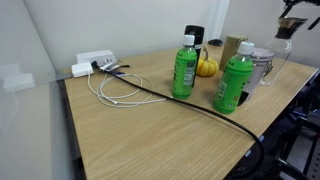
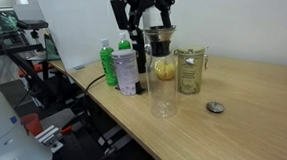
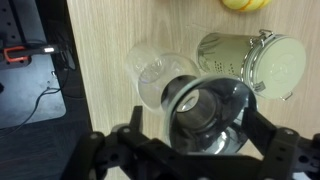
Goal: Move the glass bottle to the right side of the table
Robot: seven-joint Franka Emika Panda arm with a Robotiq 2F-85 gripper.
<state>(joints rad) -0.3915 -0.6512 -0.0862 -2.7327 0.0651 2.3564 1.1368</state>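
The glass bottle [image 2: 161, 79] is a tall clear carafe with a dark flared collar. It stands upright near the table's [image 2: 248, 124] front edge, its base at or just above the wood. My gripper [image 2: 145, 12] comes down from above, its fingers open around the collar. In the wrist view I look straight down into the bottle [image 3: 152, 72], with the gripper [image 3: 196, 122] fingers at both sides of the collar. In an exterior view the bottle [image 1: 283, 48] and gripper [image 1: 294, 16] show at the far corner of the table [image 1: 150, 140].
Two green bottles [image 2: 107, 60] [image 2: 107, 51] with white caps stand beside the carafe. A lidded glass jar [image 2: 190, 70], a yellow fruit [image 2: 166, 67] and a small dark disc [image 2: 215, 108] are close by. A white power strip [image 1: 92, 64] and cables [image 1: 120, 90] lie at one end.
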